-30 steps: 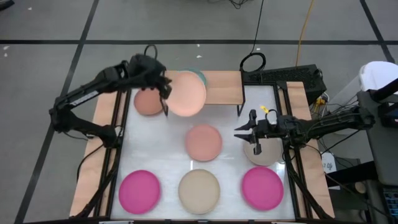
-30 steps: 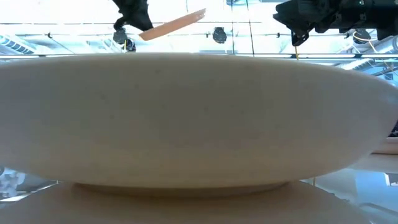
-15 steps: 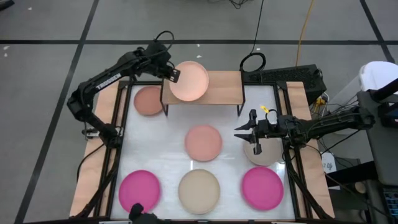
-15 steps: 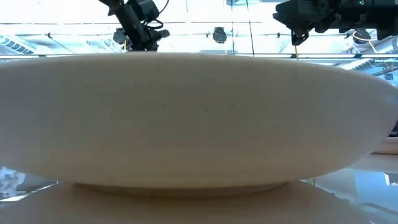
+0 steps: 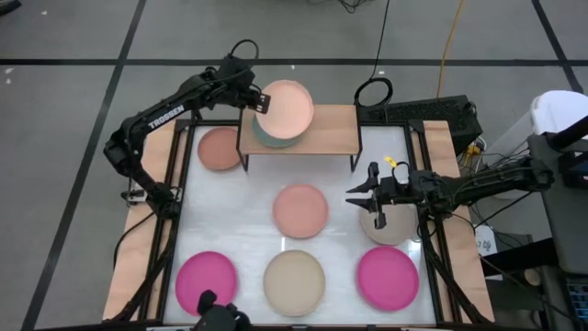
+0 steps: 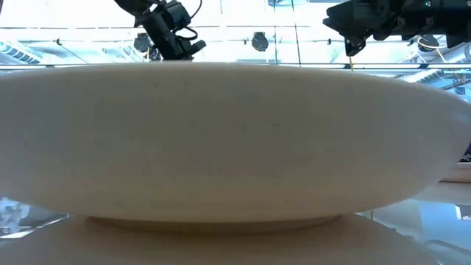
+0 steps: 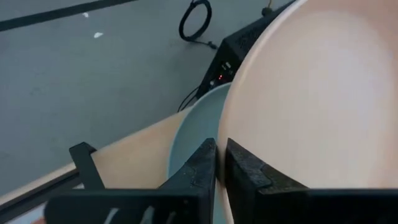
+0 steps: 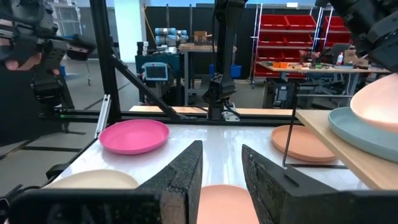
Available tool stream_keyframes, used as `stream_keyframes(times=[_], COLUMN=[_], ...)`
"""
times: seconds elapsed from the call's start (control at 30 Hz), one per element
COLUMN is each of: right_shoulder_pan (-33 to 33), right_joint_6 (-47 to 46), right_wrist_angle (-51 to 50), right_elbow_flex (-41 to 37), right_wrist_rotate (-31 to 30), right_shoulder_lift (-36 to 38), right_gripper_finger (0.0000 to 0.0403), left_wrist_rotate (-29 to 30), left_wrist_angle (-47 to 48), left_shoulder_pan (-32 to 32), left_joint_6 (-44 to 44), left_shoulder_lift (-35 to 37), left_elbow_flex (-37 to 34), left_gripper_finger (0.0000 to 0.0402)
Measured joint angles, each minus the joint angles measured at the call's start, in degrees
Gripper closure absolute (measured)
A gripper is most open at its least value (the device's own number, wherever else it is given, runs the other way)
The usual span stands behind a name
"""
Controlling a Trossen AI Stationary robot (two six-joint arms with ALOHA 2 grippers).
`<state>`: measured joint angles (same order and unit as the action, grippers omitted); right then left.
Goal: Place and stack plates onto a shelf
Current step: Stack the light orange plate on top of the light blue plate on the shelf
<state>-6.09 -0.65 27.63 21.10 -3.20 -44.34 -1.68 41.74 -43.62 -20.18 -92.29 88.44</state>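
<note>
- My left fingers (image 7: pixel 214 163) sit with only a narrow slit between them, and the rim of the peach plate (image 5: pixel 284 108) runs into that slit; I cannot tell whether they still pinch it or have just let go.
- That peach plate lies on the pale teal plate (image 5: pixel 264 136), a little off-centre, so a teal crescent shows along one edge. Both sit on the left part of the shelf (image 5: pixel 333 129).
- My left gripper (image 5: pixel 258 99) is at the left rim of the peach plate, over the shelf's left end.
- My right fingers (image 8: pixel 219 163) stand apart with a clear gap and hold nothing.
- My right gripper (image 5: pixel 356 195) hovers over the right side of the worktop (image 5: pixel 248 202), just beside the taupe plate (image 5: pixel 390 228).
- On the worktop I see a brownish-red plate (image 5: pixel 220 148) just left of the shelf, a pink plate (image 5: pixel 300 210) in the middle, and a front row: magenta plate (image 5: pixel 205 280), beige plate (image 5: pixel 294 280), second magenta plate (image 5: pixel 388 276).
- The low view is nearly filled by the side of the beige plate.
</note>
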Motion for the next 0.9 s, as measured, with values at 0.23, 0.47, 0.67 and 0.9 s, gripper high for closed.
stream_keyframes(times=[0.23, 0.47, 0.67, 0.9], right_shoulder_pan=[0.0, 0.0, 0.0, 0.0], right_joint_6=[-0.22, -0.21, -0.21, 0.11], right_wrist_angle=[-0.93, -0.91, -0.95, -0.92], right_elbow_flex=[0.0, 0.0, 0.0, 0.0], right_wrist_rotate=[0.0, 0.0, 0.0, -0.14], right_shoulder_lift=[-0.02, -0.02, -0.02, -0.02], right_gripper_finger=[0.0305, 0.0305, 0.0305, 0.0305], left_wrist_rotate=[-1.67, -1.8, -4.68, -7.72], left_wrist_angle=[3.81, 3.98, 2.4, -5.97], left_shoulder_pan=[-0.13, -0.15, 0.87, 7.63], left_joint_6=[0.11, 1.69, 4.21, 10.47], left_shoulder_lift=[0.0, 0.0, 0.02, -0.25], left_elbow_flex=[0.0, 0.0, 0.0, 0.0], left_gripper_finger=[0.0336, 0.0329, 0.0329, 0.0329])
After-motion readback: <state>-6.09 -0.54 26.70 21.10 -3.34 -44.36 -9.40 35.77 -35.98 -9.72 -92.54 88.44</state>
